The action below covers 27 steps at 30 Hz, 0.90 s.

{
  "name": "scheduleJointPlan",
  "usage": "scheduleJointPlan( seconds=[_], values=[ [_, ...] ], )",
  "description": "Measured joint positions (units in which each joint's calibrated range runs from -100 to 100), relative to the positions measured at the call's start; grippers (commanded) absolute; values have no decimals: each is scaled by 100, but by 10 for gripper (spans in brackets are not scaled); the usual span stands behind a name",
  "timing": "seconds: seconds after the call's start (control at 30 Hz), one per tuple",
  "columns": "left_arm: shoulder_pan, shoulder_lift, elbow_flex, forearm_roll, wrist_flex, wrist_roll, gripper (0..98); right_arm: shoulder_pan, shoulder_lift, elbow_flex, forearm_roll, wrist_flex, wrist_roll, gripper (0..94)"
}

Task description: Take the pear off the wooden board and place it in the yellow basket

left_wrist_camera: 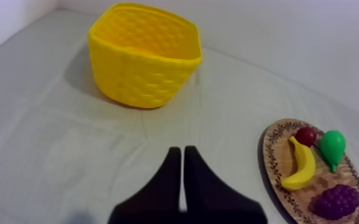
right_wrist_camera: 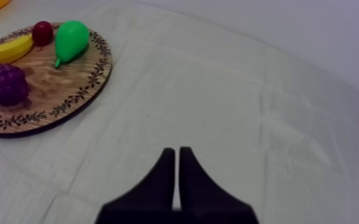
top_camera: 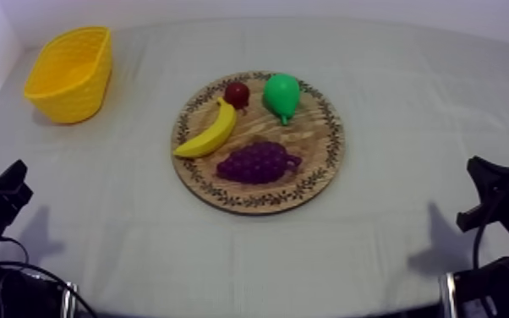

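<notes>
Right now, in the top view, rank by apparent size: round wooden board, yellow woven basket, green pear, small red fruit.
1. Round wooden board with patterned rim
2. Yellow woven basket
3. Green pear
4. Small red fruit
The basket sits farther back, but no two look close.

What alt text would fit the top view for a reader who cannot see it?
A green pear lies on a round wooden board mid-table beside a banana, grapes and a small red fruit. A yellow basket stands at the far left; the left gripper and right gripper sit low at either side.
</notes>
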Motion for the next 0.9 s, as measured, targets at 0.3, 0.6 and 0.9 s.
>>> scheduleJointPlan(
  seconds=[0.3, 0.6, 0.9],
  values=[
    [0, 0, 0, 0, 0, 0, 1, 0, 0, 0, 0, 0, 0, 4],
    [0, 0, 0, 0, -9, 94, 1, 0, 0, 0, 0, 0, 3, 4],
    [12, 0, -32, 12, 107, -162, 0, 0, 0, 0, 0, 0, 3, 4]
  ],
)
